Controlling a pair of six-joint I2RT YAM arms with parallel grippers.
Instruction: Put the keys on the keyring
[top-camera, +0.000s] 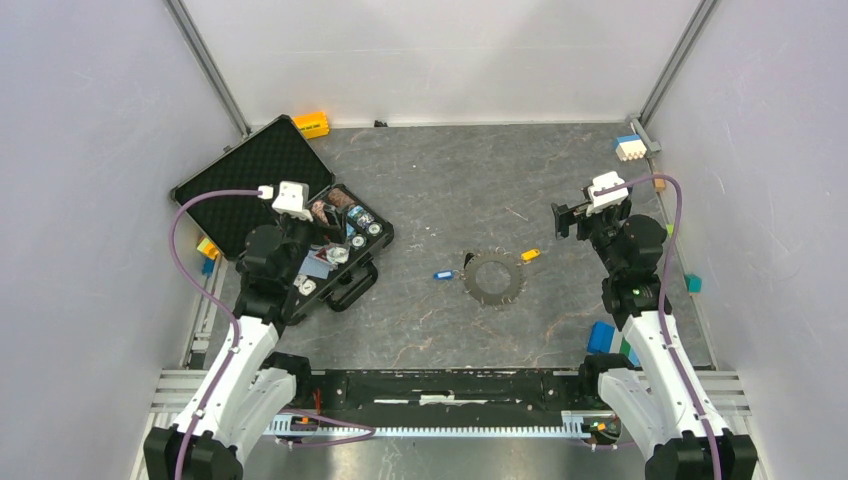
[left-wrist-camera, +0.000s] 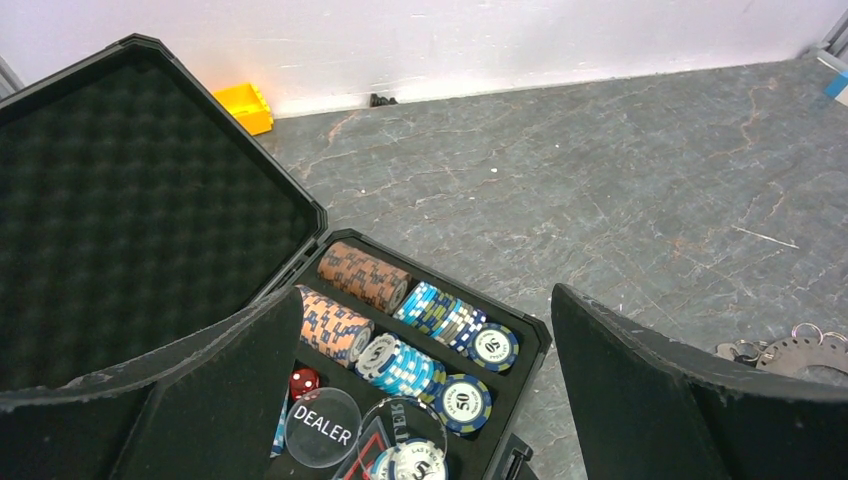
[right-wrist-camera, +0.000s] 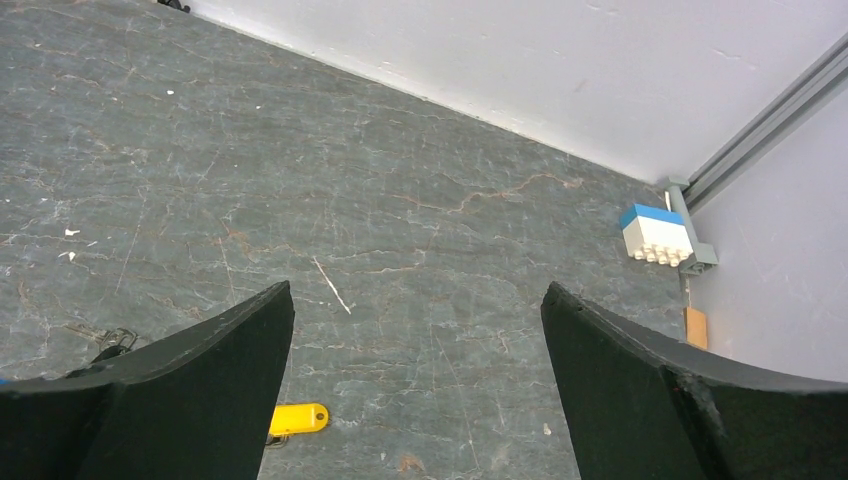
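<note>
Both arms are parked and neither holds anything.

left gripper (left-wrist-camera: 425, 292): jaws spread fully, nothing between the fingers; it hangs over the open black foam-lined case (top-camera: 250, 165) on the left side of the dark grey stone-pattern table (top-camera: 450, 180); its wrist view looks down on rows of patterned poker chips (left-wrist-camera: 440, 320), a red die (left-wrist-camera: 304, 381) and a clear round DEALER disc (left-wrist-camera: 322, 428) in the case tray.

right gripper (right-wrist-camera: 416, 286): jaws also spread fully, empty; it sits above bare table on the right, fingers pointing left towards the middle.

Task parts lie mid-table, between the two arms:
- wide-banded silvery-grey metal keyring (top-camera: 472, 285), lying flat as a round loop
- small blue-headed key (top-camera: 443, 274), just left of the loop; cannot tell if it touches
- small yellow-headed key (top-camera: 531, 255), just off the loop's far-right side; also seen low in the right wrist view by the left finger (right-wrist-camera: 298, 418)

Neither key is threaded on the loop; all three are clear of both grippers.

Clutter: orange toy block (top-camera: 311, 124) at the far wall behind the case; blue-and-white toy block (top-camera: 629, 147) in the far right corner.
</note>
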